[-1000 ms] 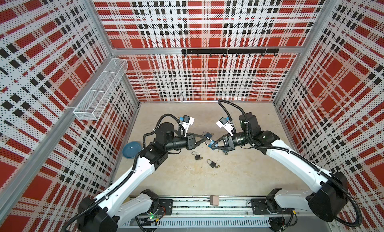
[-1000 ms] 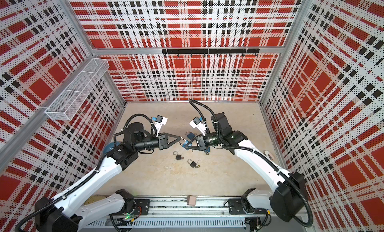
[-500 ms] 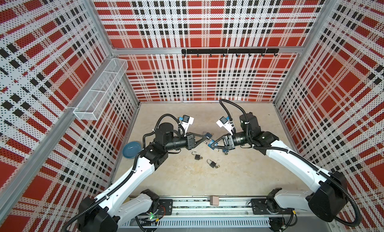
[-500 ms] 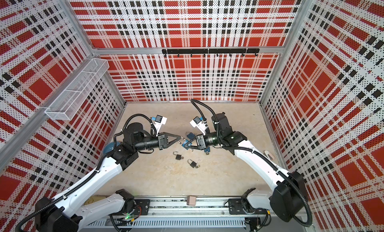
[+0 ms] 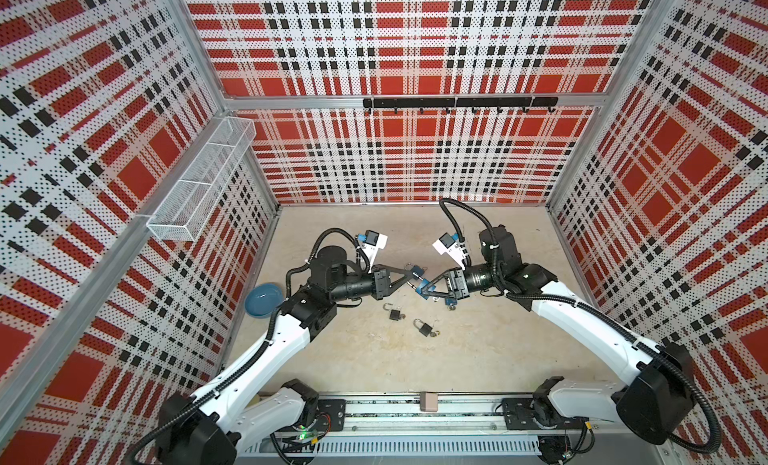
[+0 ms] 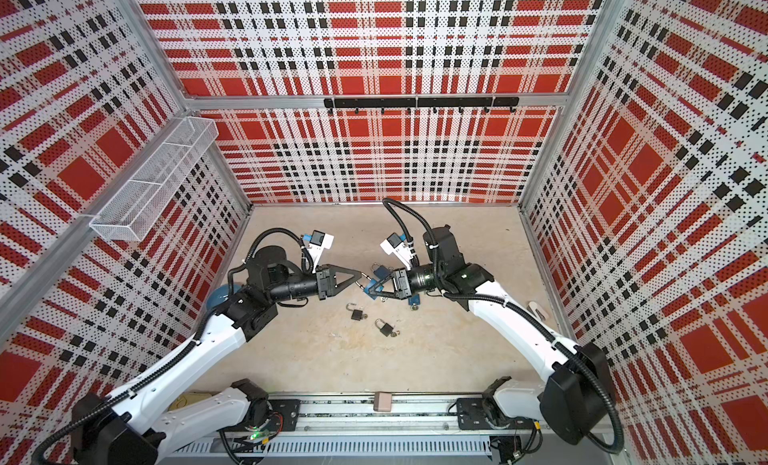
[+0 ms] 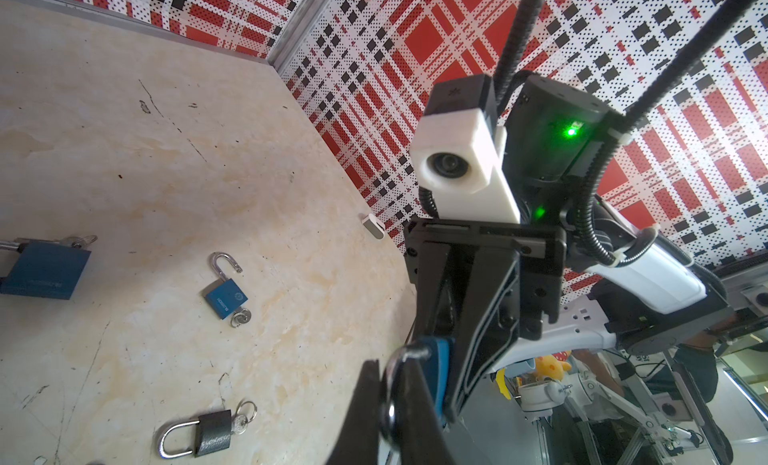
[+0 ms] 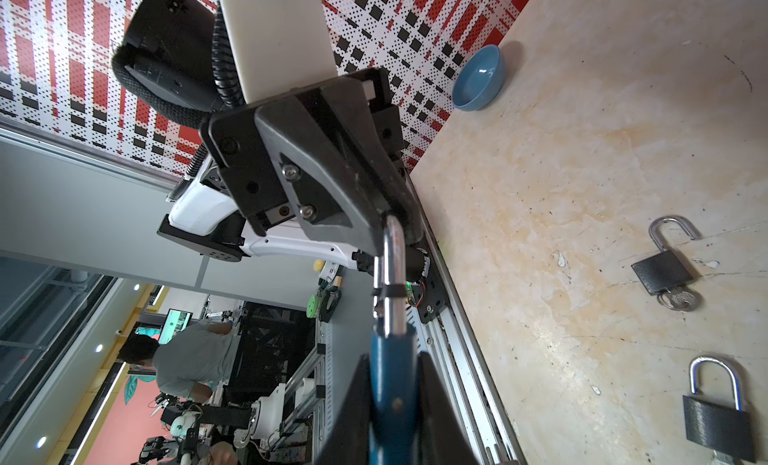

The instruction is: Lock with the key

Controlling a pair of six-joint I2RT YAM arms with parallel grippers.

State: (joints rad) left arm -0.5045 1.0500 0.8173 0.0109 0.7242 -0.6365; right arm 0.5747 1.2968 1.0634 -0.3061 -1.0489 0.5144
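- My left pincer is pressed together on the shackle of the blue padlock.
- My right pincer is clamped across the body of the same blue padlock.
- Location: the blue padlock hangs clear of the table, over its middle. It sits between my two pincers, which meet tip to tip in both top views.
- Not determinable: whether the shackle is seated in the body. I see the lock edge-on, and no key shows in it.
- Judged complete: the closed black padlock, near and slightly right of my pincers. Its shackle is down and a key ring lies at its base.
- Judged outstanding: the open black padlock, just left of the closed one, and the small blue padlock, just near of my right pincer. Both lie with shackles swung out and keys attached.
- Remaining for the lock in hand, in my estimate: press the shackle home, then turn the key and check it.
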